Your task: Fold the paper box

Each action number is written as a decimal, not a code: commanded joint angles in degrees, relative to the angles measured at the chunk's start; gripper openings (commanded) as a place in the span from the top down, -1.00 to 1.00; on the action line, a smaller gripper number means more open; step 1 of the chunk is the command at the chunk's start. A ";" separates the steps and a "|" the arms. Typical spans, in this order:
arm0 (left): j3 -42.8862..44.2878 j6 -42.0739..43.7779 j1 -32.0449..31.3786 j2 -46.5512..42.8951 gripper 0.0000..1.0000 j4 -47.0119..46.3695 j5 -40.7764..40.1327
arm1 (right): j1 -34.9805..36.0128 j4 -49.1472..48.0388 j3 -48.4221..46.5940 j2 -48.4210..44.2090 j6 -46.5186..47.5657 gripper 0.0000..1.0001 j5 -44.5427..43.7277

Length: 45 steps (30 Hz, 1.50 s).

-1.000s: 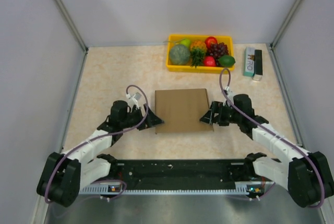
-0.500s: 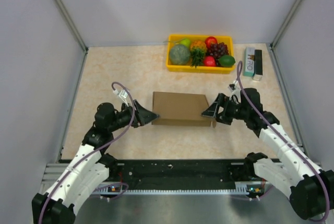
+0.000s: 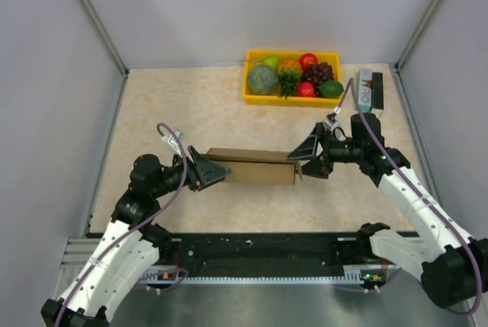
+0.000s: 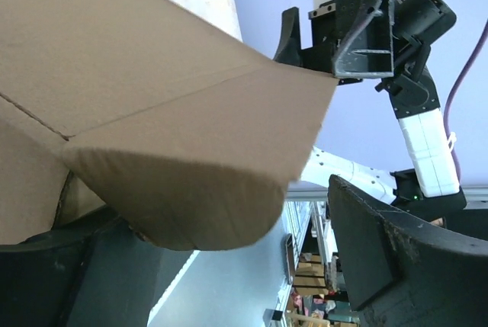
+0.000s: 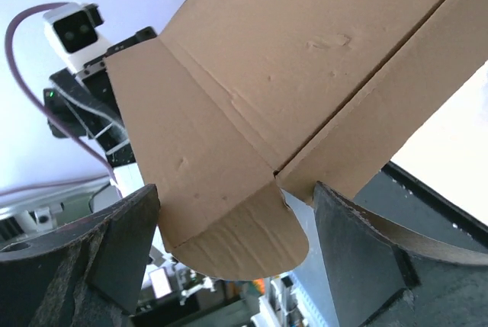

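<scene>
Quick look from my remote station: the box (image 3: 252, 167) is plain brown cardboard. It sits mid-table, tipped up so the overhead camera mostly sees a long narrow strip of it, with one arm at each end.

The left gripper (image 3: 216, 169) has its jaws spread wide around the left end. On the left wrist camera a rounded flap pokes between the fingers (image 4: 381, 266), with a clear gap on one side, so it's open, not pinching.

The right gripper (image 3: 300, 156) is the same at the right end: jaws wide, with a creased flap hanging between the fingers (image 5: 114, 251).

At the far side there's a yellow tray (image 3: 290, 101) of fruit. Just right of it, by the right wall, lie two small cartons (image 3: 370, 89), one green and white, one black. The green and white one has lettering, but it's too small for me to read.
</scene>
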<state>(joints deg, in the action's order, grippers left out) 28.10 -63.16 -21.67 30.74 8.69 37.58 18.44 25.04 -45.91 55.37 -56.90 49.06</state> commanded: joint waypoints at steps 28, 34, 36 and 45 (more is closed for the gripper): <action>3.63 -5.14 -0.30 9.34 -0.72 -11.59 -9.19 | -1.74 -2.28 -4.80 16.87 -12.97 -0.66 1.30; 4.07 -6.01 -0.30 9.33 -0.73 -12.20 -11.39 | -1.65 -2.01 -7.00 18.10 -15.42 -0.68 2.79; 4.77 -6.45 -0.21 9.86 -0.74 -12.38 -11.74 | -1.74 -1.92 -7.70 19.24 -16.83 -0.69 3.67; 7.76 -6.89 0.58 13.20 -0.76 -11.85 -14.99 | -2.26 -0.52 -12.18 26.18 -18.68 -0.73 4.03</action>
<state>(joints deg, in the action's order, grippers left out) 32.42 -69.34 -21.58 43.09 0.03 24.27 16.80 24.18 -53.45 79.46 -74.11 51.68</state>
